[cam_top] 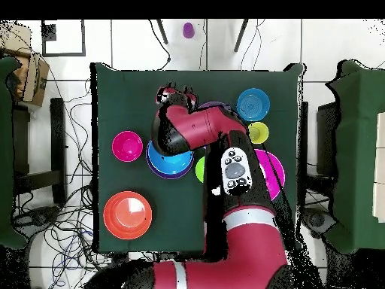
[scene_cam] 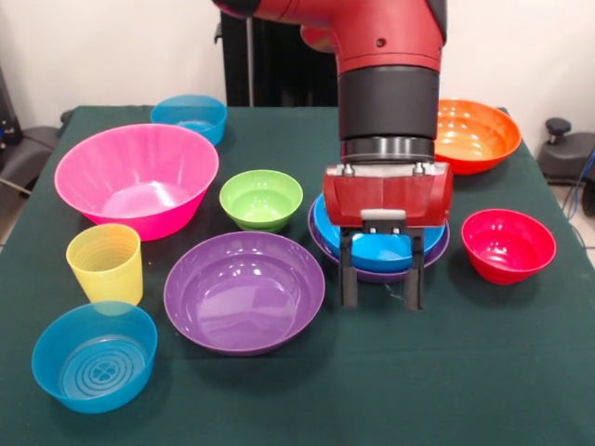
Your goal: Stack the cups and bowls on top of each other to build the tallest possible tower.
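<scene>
We see the gripper (scene_cam: 382, 295) with its two black fingers spread wide, holding nothing. Just behind them sits the blue bowl (scene_cam: 379, 243), mouth up, inside a purple bowl (scene_cam: 375, 271). The green bowl (scene_cam: 261, 199) stands to its left.

Robot lab: green-clothed worktop (cam_top: 120, 90) on white tiled floor (cam_top: 135, 41), loose cables (cam_top: 56, 226) beside worktop, Sawyer arm (cam_top: 241, 226) mounted at worktop's edge, black chairs (scene_cam: 569, 153) nearby.
</scene>
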Controlling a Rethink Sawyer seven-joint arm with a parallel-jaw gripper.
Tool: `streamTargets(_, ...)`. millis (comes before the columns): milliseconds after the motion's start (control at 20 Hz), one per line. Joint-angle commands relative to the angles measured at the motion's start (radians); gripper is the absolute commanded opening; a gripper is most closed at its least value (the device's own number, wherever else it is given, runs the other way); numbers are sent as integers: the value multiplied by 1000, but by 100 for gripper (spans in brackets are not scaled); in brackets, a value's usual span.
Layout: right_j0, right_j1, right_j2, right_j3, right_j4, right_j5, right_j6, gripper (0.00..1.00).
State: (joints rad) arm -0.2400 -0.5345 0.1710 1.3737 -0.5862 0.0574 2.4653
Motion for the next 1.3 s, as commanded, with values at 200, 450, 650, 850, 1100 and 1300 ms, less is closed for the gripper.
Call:
streamTargets(200,58,14,-128,54,78,54,108,100)
streamTargets(450,81,19,-171,52,110,31,111,100)
streamTargets(650,85,29,-179,50,125,18,96,100)
streamTargets(850,110,48,-214,35,132,0,91,100)
streamTargets(1100,168,112,-290,-11,144,-19,92,100)
streamTargets(1300,204,164,-343,-32,185,-66,117,100)
